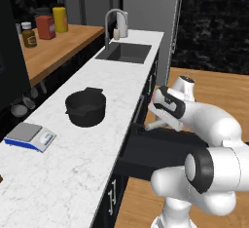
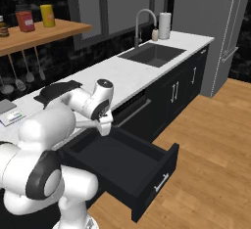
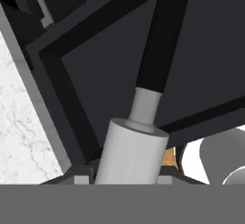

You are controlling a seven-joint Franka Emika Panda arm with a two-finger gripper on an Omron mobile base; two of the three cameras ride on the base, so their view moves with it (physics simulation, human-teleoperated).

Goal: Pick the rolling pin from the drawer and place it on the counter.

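Note:
My gripper [image 1: 151,121] is shut on the rolling pin [image 3: 131,153], held just above the open drawer [image 2: 149,186]. In the hand view the pin's pale grey body fills the space between my fingers [image 3: 125,179], and its black handle [image 3: 160,50] points out over the drawer's dark floor [image 3: 105,60]. A pale end of the rolling pin [image 1: 155,124] sticks out below the hand over the drawer [image 1: 155,154]. The gripper [image 2: 104,125] hangs at the drawer's back edge, beside the counter [image 2: 122,74]. The white marble counter [image 1: 73,163] runs along my left, and its edge [image 3: 19,122] shows next to the drawer wall.
A black pot [image 1: 86,107] and a small scale [image 1: 30,137] stand on the counter. Further back are the sink [image 1: 124,51] and its faucet [image 1: 114,20]. A wooden shelf [image 1: 53,47] with bottles runs along the wall. A grey fridge [image 2: 215,32] stands at the far end.

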